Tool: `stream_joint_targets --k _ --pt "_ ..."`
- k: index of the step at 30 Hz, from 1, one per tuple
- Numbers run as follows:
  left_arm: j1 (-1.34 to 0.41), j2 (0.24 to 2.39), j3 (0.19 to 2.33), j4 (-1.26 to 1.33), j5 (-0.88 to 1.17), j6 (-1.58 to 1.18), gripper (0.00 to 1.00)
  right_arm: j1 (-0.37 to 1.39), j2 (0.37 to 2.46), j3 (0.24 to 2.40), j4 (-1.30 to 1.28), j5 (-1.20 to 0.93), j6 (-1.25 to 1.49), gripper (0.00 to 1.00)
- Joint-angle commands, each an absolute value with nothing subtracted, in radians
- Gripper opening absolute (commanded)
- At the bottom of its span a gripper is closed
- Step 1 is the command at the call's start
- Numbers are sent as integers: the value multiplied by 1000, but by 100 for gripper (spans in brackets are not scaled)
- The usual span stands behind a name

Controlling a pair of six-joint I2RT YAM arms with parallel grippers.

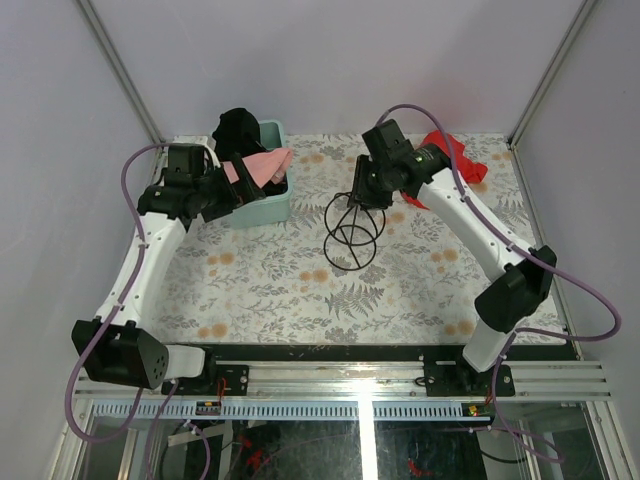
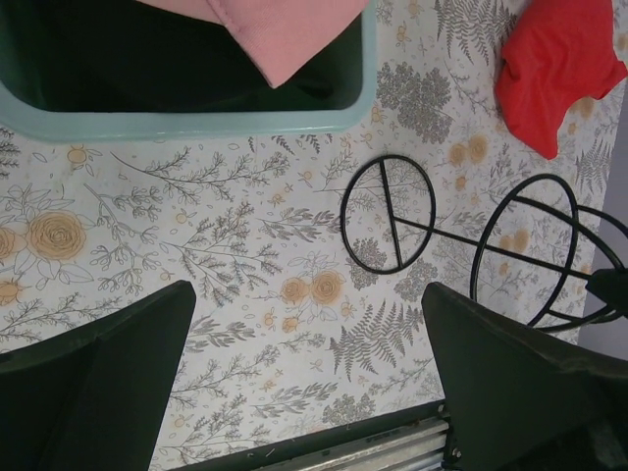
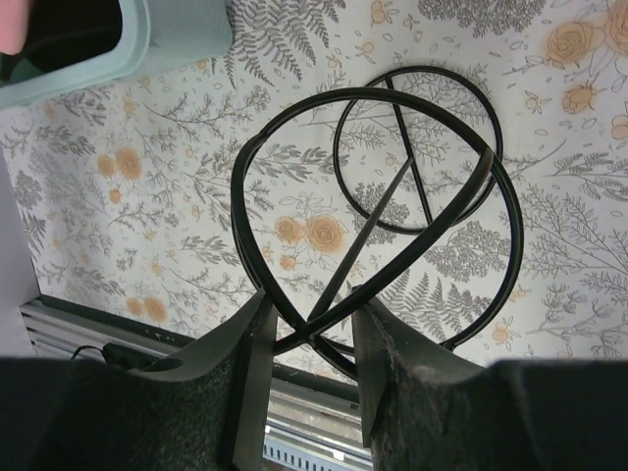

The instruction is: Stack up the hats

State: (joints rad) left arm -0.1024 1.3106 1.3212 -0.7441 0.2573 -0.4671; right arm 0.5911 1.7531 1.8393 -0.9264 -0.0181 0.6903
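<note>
A light pink hat lies in the mint-green tub, its edge hanging over the rim. A black hat sits at the tub's far left corner. My left gripper is open and empty, hovering at the tub's near side. In the left wrist view its fingers stand wide apart over bare cloth, with the pink hat above. My right gripper is shut on the top of a black wire hat stand. In the right wrist view the fingers pinch the stand's crossing wires.
A bright red cloth lies at the back right, and shows in the left wrist view. The tub's rim and the stand's base ring show there too. A floral cloth covers the table; grey walls close in three sides.
</note>
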Motion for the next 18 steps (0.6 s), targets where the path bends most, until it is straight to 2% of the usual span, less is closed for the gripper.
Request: stream_joint_targets --k 1,4,7,8,18 --pt "-91 1338 1371 -744 240 -488 100 607 1717 1774 -1078 5 674 4" --pt "-91 1351 1382 -738 230 -491 100 608 1711 1772 -1083 -2 661 12" --pt "-87 1371 1393 -732 220 -493 100 608 1697 1776 -1081 0 653 34" --pt "-86 1379 1402 -735 219 -494 100 607 1691 1778 -1080 2 650 37" --pt "-84 1444 1485 -726 121 -545 100 609 1593 1749 -1063 96 611 58"
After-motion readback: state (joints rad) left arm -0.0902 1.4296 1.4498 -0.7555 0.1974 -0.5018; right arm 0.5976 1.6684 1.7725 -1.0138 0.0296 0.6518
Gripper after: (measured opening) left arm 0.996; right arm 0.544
